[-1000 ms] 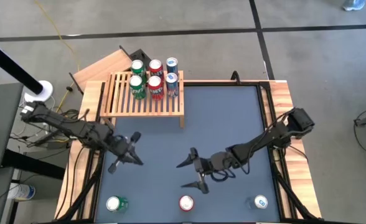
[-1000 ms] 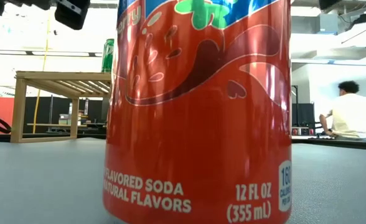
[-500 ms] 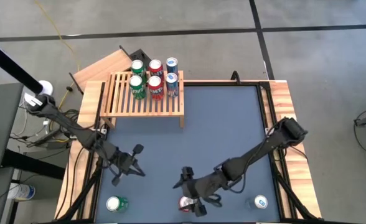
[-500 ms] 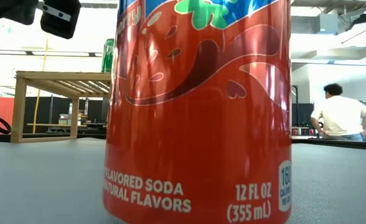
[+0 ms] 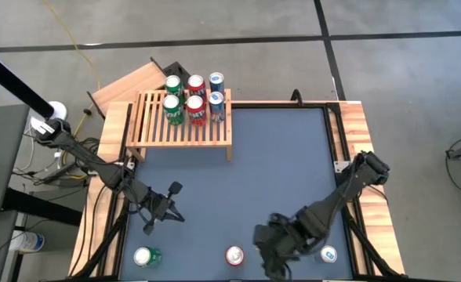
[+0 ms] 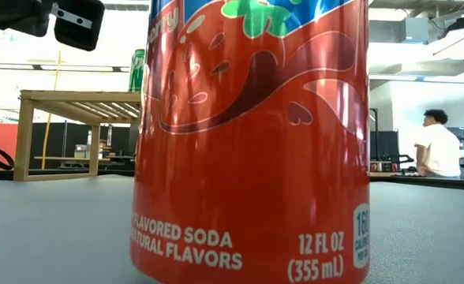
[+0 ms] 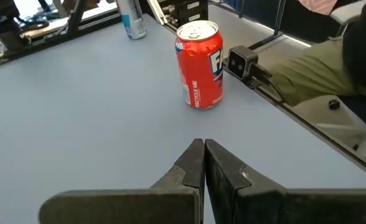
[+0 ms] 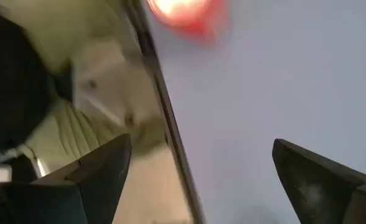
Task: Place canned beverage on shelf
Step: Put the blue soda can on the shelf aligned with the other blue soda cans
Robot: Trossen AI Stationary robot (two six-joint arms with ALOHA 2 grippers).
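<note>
A: Start with the big things. What holds everything?

B: A grey-blue table (image 5: 277, 157) with wooden side rails. At its far left end stands the slatted wooden shelf (image 5: 183, 129), carrying six cans in two rows of three, each row green, red, blue. Behind it a plain wooden board (image 5: 125, 82) lies at an angle.

A: And the arms?

B: The left arm reaches in from the left edge; the left gripper (image 5: 158, 210) hangs well above the table's near-left part. In the left wrist view its fingers (image 7: 223, 171) are pressed together with nothing between them. The right arm stretches from the right rail down to the near edge, and the right gripper (image 5: 271, 249) hangs between the red can and the blue one.

A: Is that one closed too?

B: No. The right wrist view shows its two fingers (image 8: 99, 168) spread wide, with nothing gripped. That view is smeared, so the red blur ahead of it is probably the red can, though I would not swear to it.

A: Where are the loose cans?

B: Three stand along the near edge, well apart: a green can (image 5: 146, 256) on the left, the red soda can (image 5: 234, 255) in the middle, a blue can (image 5: 328, 254) on the right. The red one fills the low view.

A: Anything beyond the table?

B: A person (image 6: 439, 146) in a pale shirt, far off in the room.
</note>
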